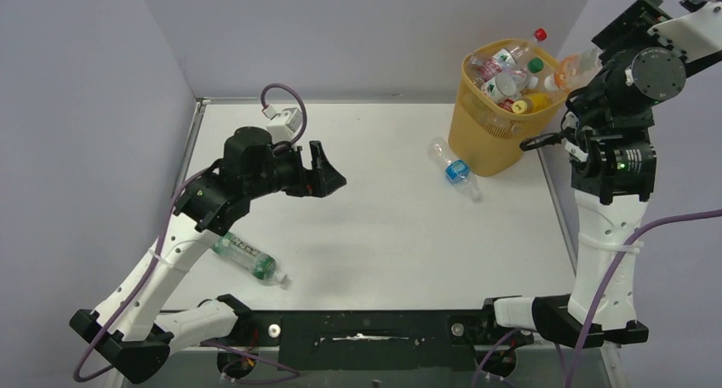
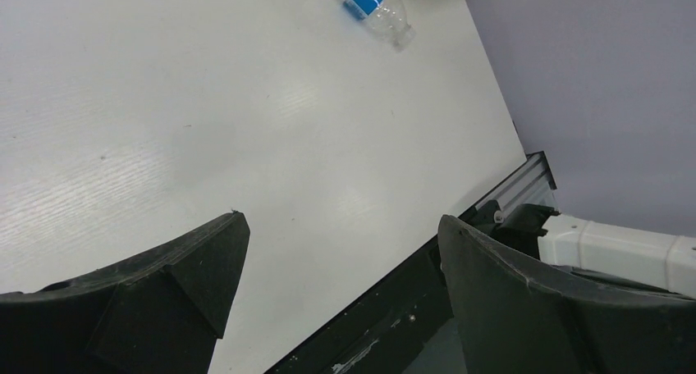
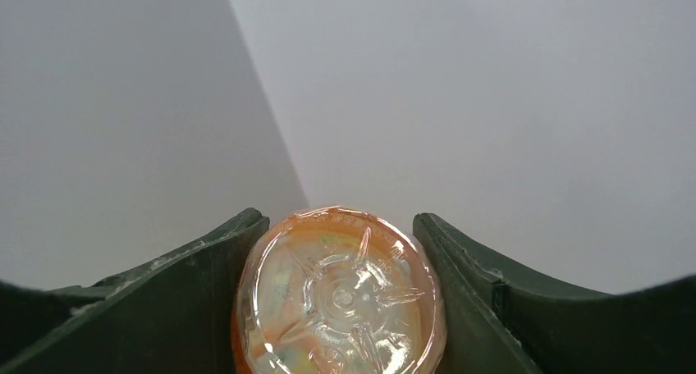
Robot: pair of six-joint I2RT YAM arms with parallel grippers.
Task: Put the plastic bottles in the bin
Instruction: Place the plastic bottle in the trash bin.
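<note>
The yellow-orange bin (image 1: 487, 141) stands at the table's far right, with several plastic bottles (image 1: 509, 80) piled in it up to the rim. My right gripper (image 1: 587, 71) is shut on an orange bottle (image 1: 572, 67), held over the bin's right rim; the right wrist view shows its clear base (image 3: 341, 296) between the fingers of that gripper (image 3: 338, 220). A clear blue-label bottle (image 1: 455, 168) lies on the table against the bin's near left side, and it also shows in the left wrist view (image 2: 373, 1). A green-label bottle (image 1: 247, 259) lies under my left arm. My left gripper (image 1: 328, 172) is open and empty above the table's middle (image 2: 342, 221).
Grey walls close in the table at the left, back and right. A black rail (image 1: 366, 324) runs along the near edge between the arm bases. The right arm's base (image 2: 607, 247) shows at the right of the left wrist view.
</note>
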